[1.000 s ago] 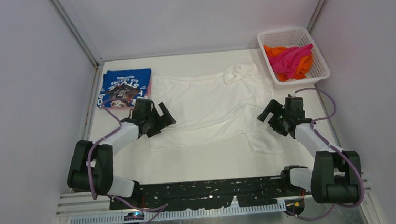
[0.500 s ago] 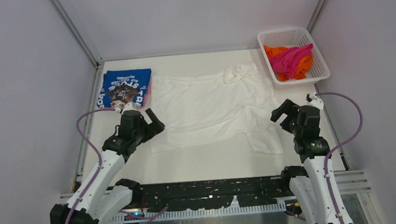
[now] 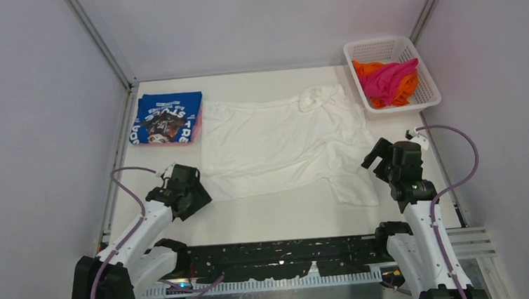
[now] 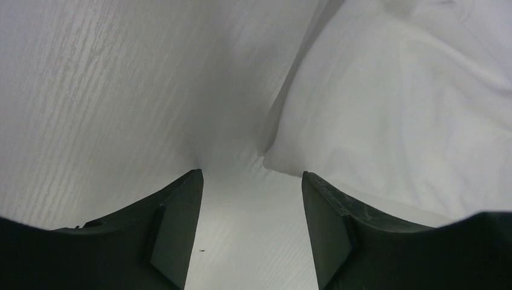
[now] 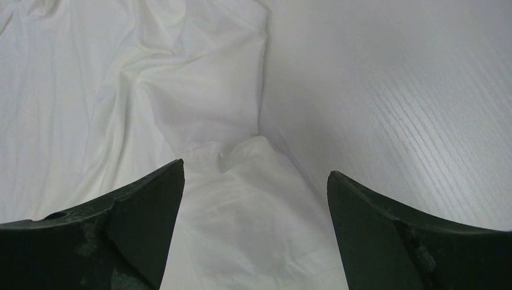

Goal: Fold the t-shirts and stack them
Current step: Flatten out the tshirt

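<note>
A white t-shirt point(image 3: 282, 145) lies spread out, plain side up, in the middle of the table. My left gripper point(image 3: 196, 194) is open at its near left corner; in the left wrist view that corner point(image 4: 284, 158) lies just ahead of the gripper point(image 4: 250, 181), apart from it. My right gripper point(image 3: 377, 157) is open over the shirt's near right sleeve; in the right wrist view the sleeve point(image 5: 253, 205) lies between the gripper's point(image 5: 253, 178) jaws. A folded blue t-shirt point(image 3: 166, 117) with white lettering lies at the far left on a pink one point(image 3: 199, 124). Magenta point(image 3: 387, 77) and orange point(image 3: 363, 69) shirts sit in the basket.
A white mesh basket point(image 3: 389, 46) stands at the far right corner. Grey walls close in the table on three sides, with metal rails at the far corners. The arms' base rail point(image 3: 283, 254) runs along the near edge.
My left gripper has drawn back toward the near left, off the shirt's left edge to its near corner. My right gripper has risen and shifted slightly right. The shirt's left edge lies flatter.
</note>
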Controlling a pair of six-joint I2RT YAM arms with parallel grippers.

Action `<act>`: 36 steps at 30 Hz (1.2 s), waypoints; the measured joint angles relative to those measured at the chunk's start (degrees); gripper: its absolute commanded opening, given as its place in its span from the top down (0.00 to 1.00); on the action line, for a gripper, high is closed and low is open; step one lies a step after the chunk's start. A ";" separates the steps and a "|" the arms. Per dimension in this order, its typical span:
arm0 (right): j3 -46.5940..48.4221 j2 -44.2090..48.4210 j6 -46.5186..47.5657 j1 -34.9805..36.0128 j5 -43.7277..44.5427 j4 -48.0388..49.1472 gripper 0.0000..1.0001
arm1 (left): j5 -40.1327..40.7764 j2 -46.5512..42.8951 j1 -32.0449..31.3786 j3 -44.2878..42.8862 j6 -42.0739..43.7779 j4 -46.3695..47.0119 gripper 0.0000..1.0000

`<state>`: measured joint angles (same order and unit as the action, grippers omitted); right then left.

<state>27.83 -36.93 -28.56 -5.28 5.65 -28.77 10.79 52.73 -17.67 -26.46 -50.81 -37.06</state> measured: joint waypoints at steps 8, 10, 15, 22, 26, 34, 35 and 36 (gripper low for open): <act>0.00 -0.83 0.22 0.00 0.07 -0.04 0.05 | -0.26 9.92 0.00 -2.36 -1.53 4.68 0.49; 0.00 -0.66 0.22 0.00 0.11 -0.02 0.05 | -0.37 11.23 0.00 -2.82 -1.62 5.95 0.54; -0.04 -0.20 0.22 0.00 0.33 -0.02 0.05 | -1.66 13.84 -0.22 -3.78 -1.62 8.37 0.60; -0.11 -0.17 0.22 0.00 0.70 -0.04 0.05 | -2.29 16.48 -3.89 -5.40 -1.75 8.98 0.62; -0.11 -0.17 0.22 0.00 1.09 -0.07 0.05 | -1.49 17.73 -5.86 -6.75 -1.75 6.47 0.61; -0.11 -0.24 0.22 0.00 1.38 -0.17 0.04 | -0.72 18.05 -8.11 -7.30 -1.42 3.41 0.58; -0.11 -0.24 0.22 0.00 1.38 -0.17 0.05 | -0.74 18.43 -8.22 -7.58 -1.29 3.26 0.58; -0.11 -0.24 0.22 0.00 1.38 -0.17 0.04 | -0.70 19.08 -8.44 -8.13 -1.25 2.78 0.57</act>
<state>27.73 -37.17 -28.34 -5.28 7.03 -28.95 10.09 71.81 -26.11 -34.59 -52.05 -34.28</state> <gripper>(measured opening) 0.954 0.417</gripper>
